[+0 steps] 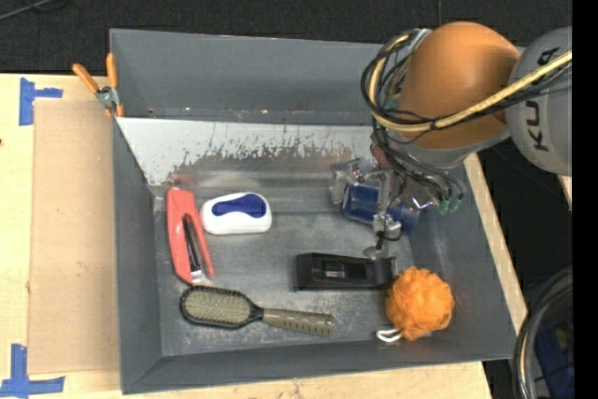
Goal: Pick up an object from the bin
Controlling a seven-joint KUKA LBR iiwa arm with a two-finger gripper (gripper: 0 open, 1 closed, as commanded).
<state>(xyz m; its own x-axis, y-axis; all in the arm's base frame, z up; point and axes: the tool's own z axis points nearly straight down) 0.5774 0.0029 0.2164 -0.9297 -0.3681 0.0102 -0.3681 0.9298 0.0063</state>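
Grey bin: sloped walls keep loose things together. Arm reaches in from right; jaws hang low between blue object and black flat block, either likely target, we judge; their opening we cannot tell. Orange mesh sponge near.

1. One camera looks down on the bin from above, tilted so the far wall's inner face shows.
2. It sits near enough that the bin spans most of the frame.
3. The arm enters over the bin's right edge.
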